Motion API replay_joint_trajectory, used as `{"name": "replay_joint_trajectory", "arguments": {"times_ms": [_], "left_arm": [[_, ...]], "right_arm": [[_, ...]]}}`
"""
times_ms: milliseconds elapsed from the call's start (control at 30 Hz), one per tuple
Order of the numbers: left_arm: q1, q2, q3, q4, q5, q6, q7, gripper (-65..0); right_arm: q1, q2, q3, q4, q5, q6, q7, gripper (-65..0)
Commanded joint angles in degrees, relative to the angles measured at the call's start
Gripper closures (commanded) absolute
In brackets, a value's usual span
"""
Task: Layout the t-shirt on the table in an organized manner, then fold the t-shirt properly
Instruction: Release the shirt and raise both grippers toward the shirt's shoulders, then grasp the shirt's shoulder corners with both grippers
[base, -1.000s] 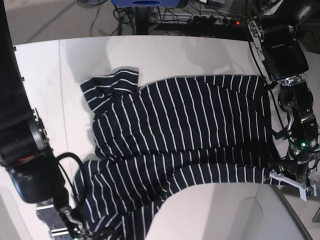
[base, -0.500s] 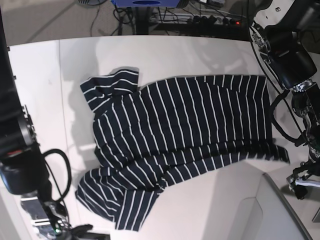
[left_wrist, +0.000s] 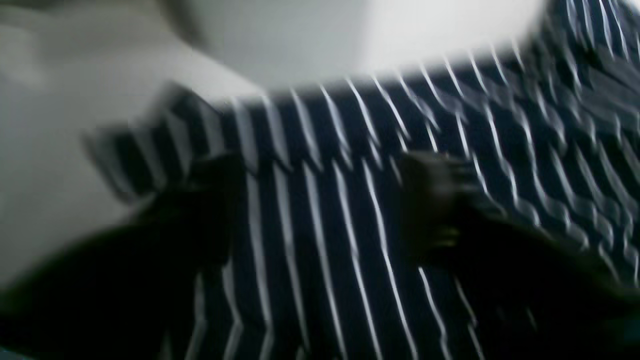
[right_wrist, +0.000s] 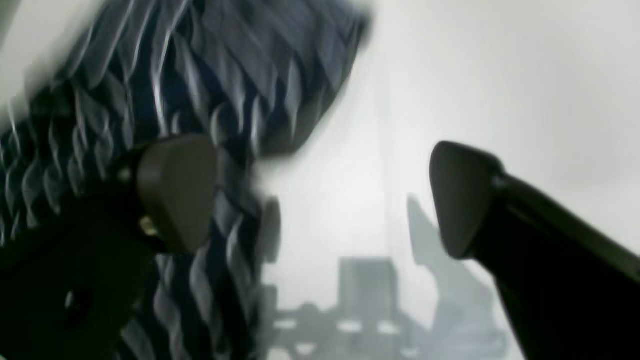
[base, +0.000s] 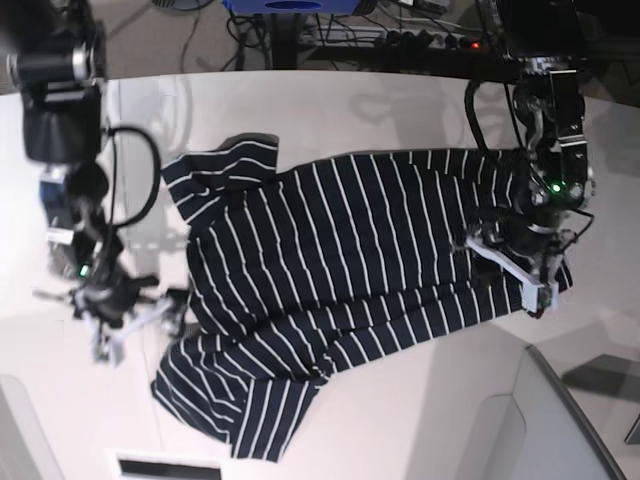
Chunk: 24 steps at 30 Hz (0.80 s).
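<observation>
The dark navy short-sleeved t-shirt with thin white stripes (base: 350, 290) lies spread on the large smooth white table (base: 350, 110). In the base view its long axis runs across the picture, the hem end toward that view's right and the collar and sleeves toward its left. One sleeve (base: 215, 170) points up and left; the other (base: 235, 395) droops toward the near edge, with wrinkles across the lower body.

The left gripper (base: 510, 265) hangs over the hem end of the shirt, at the right of the base view. In the left wrist view its two dark fingers (left_wrist: 435, 200) stand apart with striped cloth showing flat between them. The picture is blurred, so whether the pads touch the fabric cannot be told, but no fold is pinched.

The right gripper (right_wrist: 320, 200) sits at the collar end, just beside the shirt's edge over bare table. Its jaws are wide apart and hold nothing; one pad (right_wrist: 172, 192) overlaps the cloth in the wrist view, while the other (right_wrist: 462, 197) is over white surface.

So the arms flank the shirt along its length, each nearest one end. The lower sleeve and the wrinkled band are closer to the right gripper but it is likely heading for the upper sleeve, while the left arm is placed to take the hem.
</observation>
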Motion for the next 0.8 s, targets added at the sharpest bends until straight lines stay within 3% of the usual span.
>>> {"name": "replay_joint_trajectory", "arguments": {"times_ms": [0, 100, 200, 367, 533, 767], "left_arm": [[-0.6, -0.5, 0.1, -0.2, 0.0, 0.5, -1.5, -19.4], [0.1, -0.4, 0.7, -3.0, 0.0, 0.5, -1.4, 0.0], [2.0, -0.4, 0.3, -5.1, 0.1, 0.5, -1.5, 0.0], [4.0, -1.0, 0.1, -8.3, 0.7, 0.5, -1.5, 0.0], [6.0, -0.6, 0.6, -11.8, 9.7, 0.5, -1.8, 0.0], [11.8, -2.0, 0.0, -12.5, 12.6, 0.5, -9.8, 0.0]], "right_arm": [[0.4, 0.1, 0.2, 3.2, 0.5, 0.3, 2.0, -57.2], [-5.3, -0.8, 0.2, 8.3, 0.5, 0.3, -2.5, -59.6], [-11.0, -1.1, 0.3, 14.5, 0.5, 0.3, -6.3, -60.6], [-18.2, -0.8, 0.5, 19.7, 0.5, 0.3, -6.6, -60.6], [-23.5, -0.7, 0.6, 19.5, 0.5, 0.3, -6.4, -60.6], [-30.0, -0.6, 0.6, 23.4, 0.5, 0.2, -6.3, -60.6]]}}
